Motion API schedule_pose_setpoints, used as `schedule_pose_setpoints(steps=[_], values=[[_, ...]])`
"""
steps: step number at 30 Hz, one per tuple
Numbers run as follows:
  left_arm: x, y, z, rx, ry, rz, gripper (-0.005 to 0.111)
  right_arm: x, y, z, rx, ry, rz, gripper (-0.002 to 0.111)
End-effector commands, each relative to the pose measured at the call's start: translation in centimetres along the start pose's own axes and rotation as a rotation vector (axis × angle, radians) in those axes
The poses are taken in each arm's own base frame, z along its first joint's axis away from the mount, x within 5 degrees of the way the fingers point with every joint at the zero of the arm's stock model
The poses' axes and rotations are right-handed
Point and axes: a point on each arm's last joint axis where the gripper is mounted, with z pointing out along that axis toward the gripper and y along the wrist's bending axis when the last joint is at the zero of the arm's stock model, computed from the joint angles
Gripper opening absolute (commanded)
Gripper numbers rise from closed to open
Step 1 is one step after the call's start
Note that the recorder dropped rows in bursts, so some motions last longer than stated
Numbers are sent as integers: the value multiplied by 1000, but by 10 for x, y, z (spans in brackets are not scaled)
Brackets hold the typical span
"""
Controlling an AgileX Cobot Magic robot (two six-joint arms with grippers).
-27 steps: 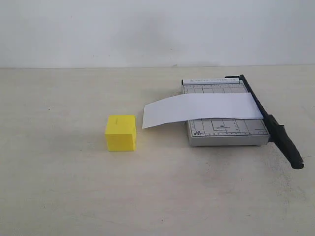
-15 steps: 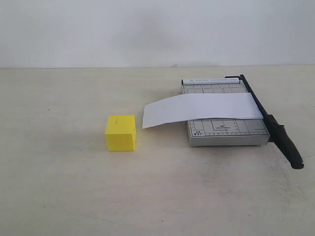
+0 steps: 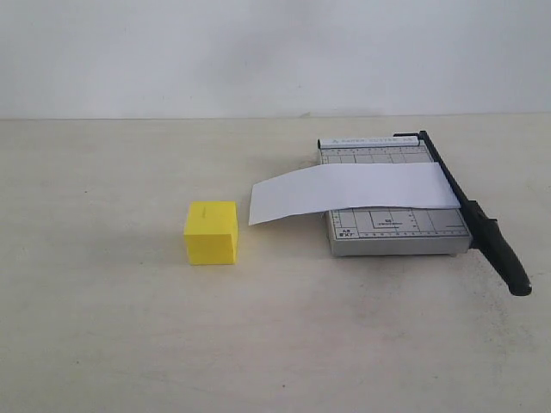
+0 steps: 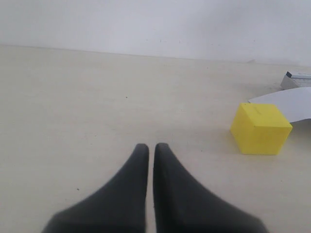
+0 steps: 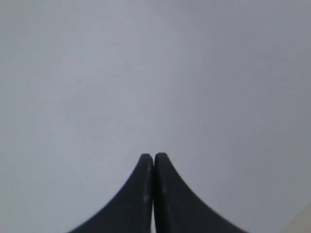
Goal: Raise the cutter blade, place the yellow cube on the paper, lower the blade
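Observation:
The yellow cube rests on the table left of the grey gridded board. The white paper lies across that board, its left end hanging past the board's edge. Along the board's right side the black cutter blade lies lowered, its thick handle toward the front. Neither arm shows in the exterior view. My left gripper is shut and empty, raised over bare table, with the yellow cube and a paper corner off to one side. My right gripper is shut, with only a blank grey-white background behind it.
The light beige tabletop stretches around the objects, and a plain white wall rises behind its far edge.

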Motion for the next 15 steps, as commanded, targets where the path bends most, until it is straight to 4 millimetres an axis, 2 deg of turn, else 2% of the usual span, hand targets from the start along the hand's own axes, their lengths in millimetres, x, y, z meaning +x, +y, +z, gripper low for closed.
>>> schedule_pose_setpoints(steps=[1, 3, 4, 5, 6, 8, 11, 15], values=[[-3, 0, -1, -1, -23, -5, 4, -16, 2, -2, -18, -174, 11, 0], [-3, 0, -1, -1, -23, -5, 4, -11, 1, -1, -10, -124, -47, 0], [-3, 0, -1, -1, -23, -5, 4, -3, 2, 0, -17, -31, -111, 0], [-3, 0, -1, -1, -23, -5, 4, 8, 1, 1, -16, 82, -173, 0], [-3, 0, -1, -1, -23, -5, 4, 30, 1, 6, -13, 361, -348, 0], [-3, 0, -1, -1, -23, -5, 4, 43, -5, 13, 40, 509, -383, 0], [-3, 0, -1, -1, -23, -5, 4, 65, -15, 33, 151, 726, -417, 0], [-3, 0, -1, -1, -23, -5, 4, 95, -23, 66, 134, 1024, -665, 0]])
